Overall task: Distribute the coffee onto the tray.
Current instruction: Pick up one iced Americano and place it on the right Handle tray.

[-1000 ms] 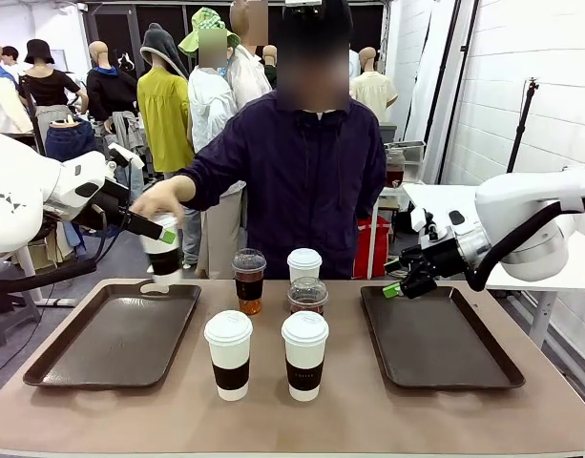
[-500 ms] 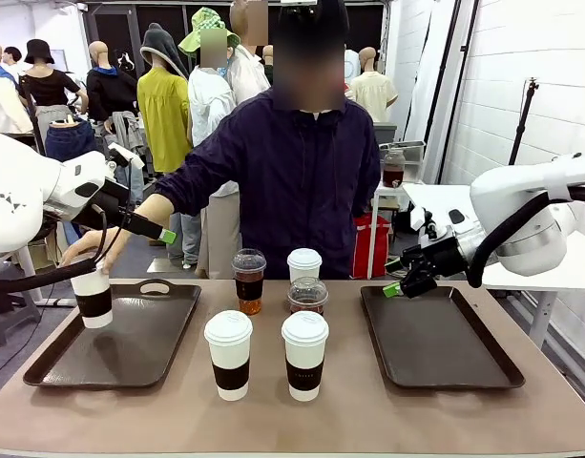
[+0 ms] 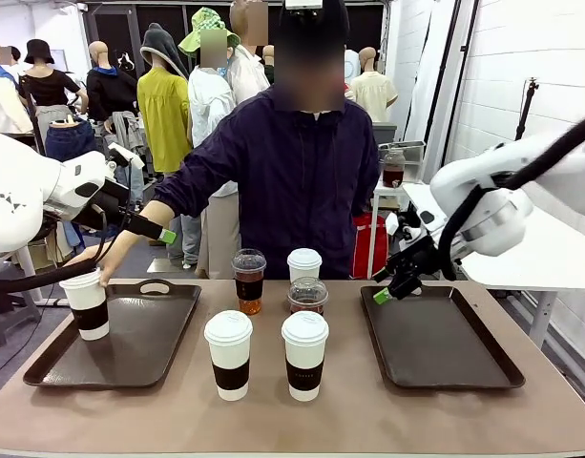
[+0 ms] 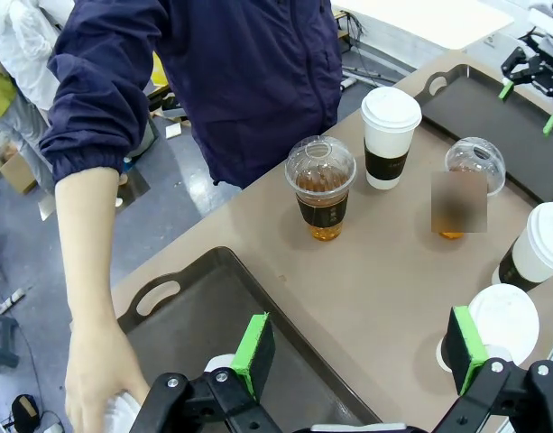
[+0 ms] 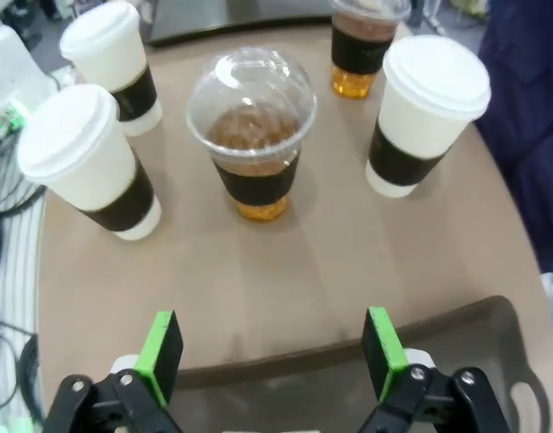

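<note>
A person's hand (image 3: 99, 269) rests on a white sleeved coffee cup (image 3: 87, 305) standing at the left end of the left tray (image 3: 139, 348). Two white cups (image 3: 229, 354) (image 3: 304, 354) stand at the table's front middle. Behind them are two clear cups of amber drink (image 3: 249, 281) (image 3: 308, 296) and one more white cup (image 3: 304, 264). My left gripper (image 3: 163, 234) hangs open above the left tray's far edge, its green pads (image 4: 254, 354) apart over the tray (image 4: 213, 307). My right gripper (image 3: 386, 291) is open and empty over the right tray's (image 3: 435, 343) far-left corner, facing the domed clear cup (image 5: 253, 135).
The person stands at the far side, one arm (image 4: 91, 234) stretched over the left tray. In the right wrist view white cups (image 5: 87, 158) (image 5: 420, 113) flank the domed one. The right tray is bare, and the table front is free in front of the cups.
The person carried a white cup from above the left tray's far edge down to its left end and set it there. My right gripper shifted slightly left and lower.
</note>
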`<move>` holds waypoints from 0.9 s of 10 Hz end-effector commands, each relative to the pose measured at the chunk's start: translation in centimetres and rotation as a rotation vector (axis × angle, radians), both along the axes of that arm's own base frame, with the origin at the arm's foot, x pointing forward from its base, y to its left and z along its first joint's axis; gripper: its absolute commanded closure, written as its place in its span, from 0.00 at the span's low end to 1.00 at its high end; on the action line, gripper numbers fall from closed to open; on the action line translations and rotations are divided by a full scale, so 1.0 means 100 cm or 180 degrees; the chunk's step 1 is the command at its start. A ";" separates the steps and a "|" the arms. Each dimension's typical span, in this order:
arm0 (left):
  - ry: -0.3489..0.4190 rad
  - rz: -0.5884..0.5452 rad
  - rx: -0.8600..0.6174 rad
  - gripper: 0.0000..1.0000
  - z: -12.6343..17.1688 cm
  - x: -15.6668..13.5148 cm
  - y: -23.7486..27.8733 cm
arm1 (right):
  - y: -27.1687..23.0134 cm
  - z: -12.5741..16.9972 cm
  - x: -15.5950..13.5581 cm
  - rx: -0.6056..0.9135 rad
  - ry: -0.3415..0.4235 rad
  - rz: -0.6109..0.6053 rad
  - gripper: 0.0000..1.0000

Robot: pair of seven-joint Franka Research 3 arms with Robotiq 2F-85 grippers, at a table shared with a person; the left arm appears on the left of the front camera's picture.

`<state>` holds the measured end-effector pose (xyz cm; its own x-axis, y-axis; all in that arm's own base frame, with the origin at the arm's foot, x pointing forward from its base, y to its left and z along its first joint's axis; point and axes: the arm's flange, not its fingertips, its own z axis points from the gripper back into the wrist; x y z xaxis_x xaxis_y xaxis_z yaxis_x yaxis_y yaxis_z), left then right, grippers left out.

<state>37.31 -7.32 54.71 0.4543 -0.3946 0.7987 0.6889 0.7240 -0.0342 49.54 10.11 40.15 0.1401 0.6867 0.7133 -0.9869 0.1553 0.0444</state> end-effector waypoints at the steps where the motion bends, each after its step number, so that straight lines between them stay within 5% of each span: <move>1: 0.0009 -0.0007 -0.0023 0.00 0.000 0.000 0.001 | -0.001 0.007 0.018 0.0046 -0.0054 0.0010 0.00; 3: 0.0009 -0.0007 -0.0023 0.00 0.000 0.000 0.001 | -0.005 -0.013 0.026 0.0445 -0.0349 0.0052 0.00; 9: 0.0009 -0.0007 -0.0023 0.00 0.000 0.000 0.001 | -0.001 -0.067 0.037 0.1222 -0.0343 0.0268 0.00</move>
